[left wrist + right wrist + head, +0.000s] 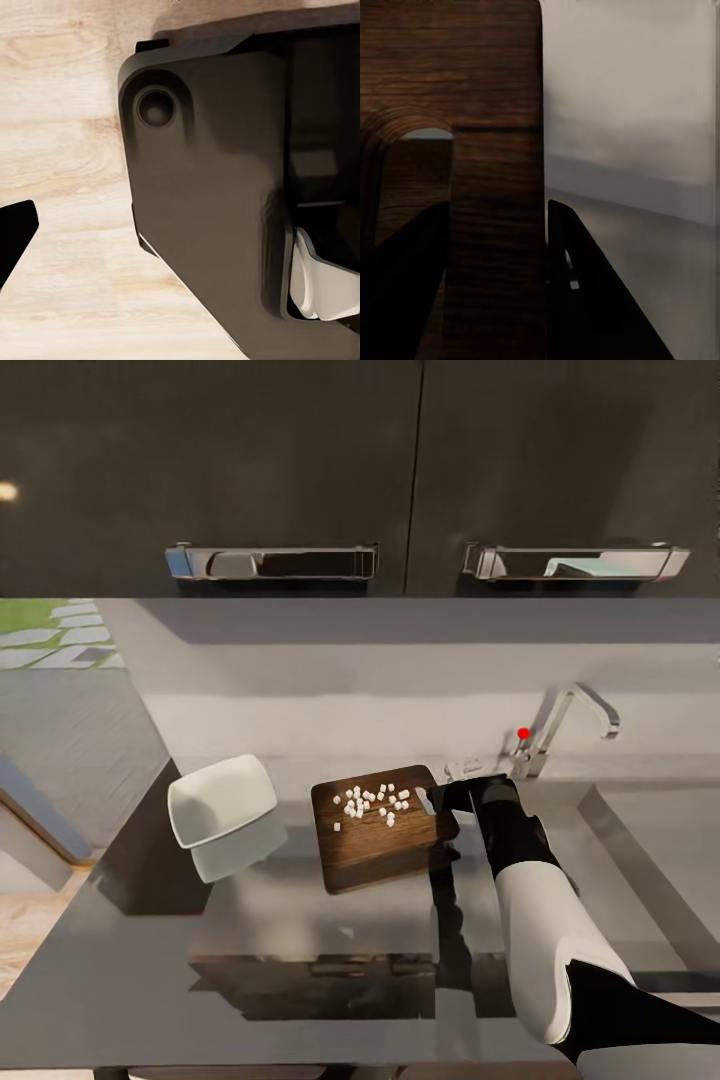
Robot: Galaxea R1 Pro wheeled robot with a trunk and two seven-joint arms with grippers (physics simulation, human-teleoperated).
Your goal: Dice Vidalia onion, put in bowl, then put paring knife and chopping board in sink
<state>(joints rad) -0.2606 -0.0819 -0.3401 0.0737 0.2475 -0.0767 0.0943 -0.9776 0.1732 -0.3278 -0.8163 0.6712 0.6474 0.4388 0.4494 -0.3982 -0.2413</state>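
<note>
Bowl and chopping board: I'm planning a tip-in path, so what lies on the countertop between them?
In the head view, bare grey countertop separates the bowl from the chopping board; nothing lies there, apart from the bowl's reflection.

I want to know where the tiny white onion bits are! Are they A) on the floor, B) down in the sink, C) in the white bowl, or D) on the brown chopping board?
D: in the head view the onion bits lie scattered on the chopping board, while the white bowl beside it looks empty.
</note>
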